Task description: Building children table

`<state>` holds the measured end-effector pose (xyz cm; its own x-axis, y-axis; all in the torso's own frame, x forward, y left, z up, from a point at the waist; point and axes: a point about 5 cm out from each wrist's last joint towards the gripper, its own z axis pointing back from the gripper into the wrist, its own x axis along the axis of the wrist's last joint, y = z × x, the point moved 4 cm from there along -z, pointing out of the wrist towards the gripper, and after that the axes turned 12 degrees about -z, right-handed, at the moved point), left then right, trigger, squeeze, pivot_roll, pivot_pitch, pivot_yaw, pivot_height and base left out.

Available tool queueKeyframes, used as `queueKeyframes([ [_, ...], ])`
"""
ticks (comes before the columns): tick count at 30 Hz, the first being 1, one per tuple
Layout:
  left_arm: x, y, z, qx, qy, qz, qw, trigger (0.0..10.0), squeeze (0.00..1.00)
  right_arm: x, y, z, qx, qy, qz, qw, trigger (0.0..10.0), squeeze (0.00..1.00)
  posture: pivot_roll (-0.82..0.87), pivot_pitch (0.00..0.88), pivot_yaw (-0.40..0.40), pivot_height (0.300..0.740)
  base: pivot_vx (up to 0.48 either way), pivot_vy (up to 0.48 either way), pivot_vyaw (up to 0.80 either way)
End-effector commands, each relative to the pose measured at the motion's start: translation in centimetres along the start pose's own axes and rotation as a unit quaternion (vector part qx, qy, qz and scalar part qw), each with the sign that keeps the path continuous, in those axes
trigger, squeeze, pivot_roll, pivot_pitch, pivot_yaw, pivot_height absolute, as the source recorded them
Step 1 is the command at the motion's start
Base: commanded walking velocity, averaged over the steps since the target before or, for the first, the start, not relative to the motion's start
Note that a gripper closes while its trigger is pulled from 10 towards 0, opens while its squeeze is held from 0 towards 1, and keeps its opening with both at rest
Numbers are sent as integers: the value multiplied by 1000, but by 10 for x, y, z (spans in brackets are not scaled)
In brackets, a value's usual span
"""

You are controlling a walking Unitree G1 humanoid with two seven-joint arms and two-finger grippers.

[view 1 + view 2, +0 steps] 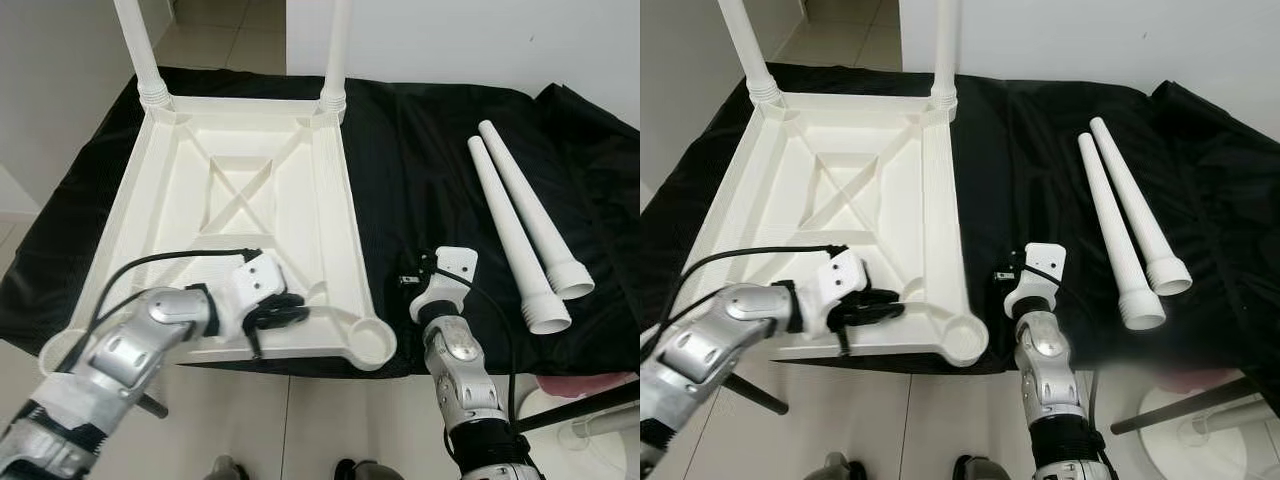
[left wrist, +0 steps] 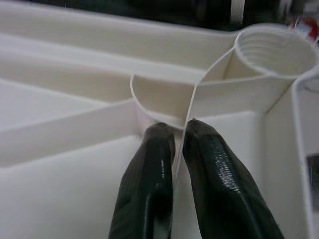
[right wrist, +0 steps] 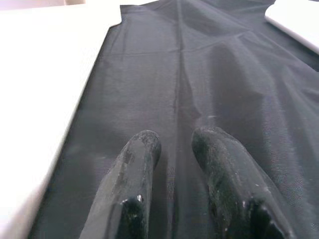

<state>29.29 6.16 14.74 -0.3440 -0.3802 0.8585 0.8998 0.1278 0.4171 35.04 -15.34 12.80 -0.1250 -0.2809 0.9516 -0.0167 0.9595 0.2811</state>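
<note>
The white plastic table top (image 1: 240,180) lies upside down on a black cloth. Two white legs (image 1: 140,50) (image 1: 337,50) stand screwed into its far corners. The near right socket (image 1: 372,343) is threaded and holds nothing, as the left wrist view (image 2: 271,50) also shows. My left gripper (image 2: 178,130) is slightly open around a thin white rib of the table just beside that socket. Two loose legs (image 1: 505,225) (image 1: 535,210) lie side by side on the cloth to the right. Between the table and those legs my right gripper (image 3: 177,142) hovers low over the cloth, fingers slightly apart, holding nothing.
The black cloth (image 1: 420,150) covers the low work surface up to a white wall behind. Tiled floor runs along the near edge. A white stand with a dark bar (image 1: 590,415) is on the floor at the lower right.
</note>
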Motion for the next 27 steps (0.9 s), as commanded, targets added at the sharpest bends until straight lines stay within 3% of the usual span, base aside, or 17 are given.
queueKeyframes([
  [1, 8, 16, 0, 58, -9, 2, 998, 10000, 0, -3, -6, 2, -15, 2, -4, 1000, 10000, 0, 26, 145, 4, 740, 0, 0, 0],
  [2, 9, 18, 0, 62, -12, 10, 998, 10000, 0, -2, -7, 2, -16, 1, -5, 1000, 10000, 0, 26, 145, 4, 740, 0, 0, 0],
  [3, 10, 20, 0, 64, -20, 18, 998, 10000, 584, -2, -7, 2, -18, 0, -5, 1000, 10000, 0, 25, 145, 6, 740, 0, 0, 0],
  [6, 12, 20, 0, 66, -26, 23, 997, 10000, 584, -2, -7, 2, -18, -1, -5, 1000, 10000, 0, 25, 145, 6, 740, 0, 0, 0],
  [7, 12, 22, 0, 70, -28, 26, 997, 10000, 1000, -2, -7, 2, -18, -1, -6, 1000, 10000, 0, 24, 144, 8, 740, 0, 0, 0],
  [9, 12, 22, 0, 70, -28, 26, 997, 10000, 1000, -2, -7, 2, -18, -1, -6, 1000, 10000, 0, 24, 144, 8, 740, 0, 0, 0],
  [10, 21, 26, 1, 82, -50, 41, 994, 10000, 71, -2, -6, 2, -18, -1, -5, 1000, 10000, 0, 24, 144, 9, 740, 0, 0, 0],
  [11, 21, 26, 1, 82, -50, 41, 994, 10000, 71, -2, -6, 2, -18, -1, -5, 1000, 10000, 0, 24, 144, 9, 740, 0, 0, 0],
  [12, 24, 33, 5, 104, -60, 44, 992, 10000, 0, -2, -6, 2, -19, -1, -6, 1000, 10000, 0, 30, 144, 8, 740, 0, 0, 0],
  [14, 21, 45, 16, 151, -57, 58, 985, 10000, 0, -1, -6, 2, -20, -6, -7, 1000, 10000, 0, 29, 142, 10, 740, 0, 0, 0],
  [18, 20, 49, 22, 171, -60, 63, 981, 10000, 0, 1, -6, 1, -21, -9, -7, 1000, 10000, 0, 29, 142, 10, 740, 0, 0, 0],
  [20, 23, 53, 34, 198, -88, 108, 970, 10000, 0, 6, -7, -1, -24, -23, -9, 999, 10000, 0, 33, 139, 11, 740, 0, 0, 0],
  [21, 23, 53, 34, 198, -88, 108, 970, 10000, 0, 6, -7, -1, -24, -23, -9, 999, 10000, 0, 33, 139, 11, 740, 0, 0, 0],
  [24, 22, 49, 44, 216, -129, 190, 949, 10000, 0, 15, -4, -2, -22, -41, -1, 999, 10000, 0, 29, 132, 9, 740, 0, 0, 0],
  [25, 21, 51, 47, 237, -135, 198, 941, 10000, 0, 17, -4, -2, -22, -43, 0, 999, 10000, 0, 26, 129, 5, 740, 0, 0, 0],
  [26, 21, 51, 47, 237, -135, 198, 941, 10000, 0, 17, -4, -2, -22, -43, 0, 999, 10000, 0, 26, 129, 5, 740, 0, 0, 0],
  [27, 23, 52, 53, 258, -153, 211, 930, 10000, 0, 19, -5, -2, -25, -47, 3, 999, 10000, 0, 24, 127, 4, 740, 0, 0, 0],
])
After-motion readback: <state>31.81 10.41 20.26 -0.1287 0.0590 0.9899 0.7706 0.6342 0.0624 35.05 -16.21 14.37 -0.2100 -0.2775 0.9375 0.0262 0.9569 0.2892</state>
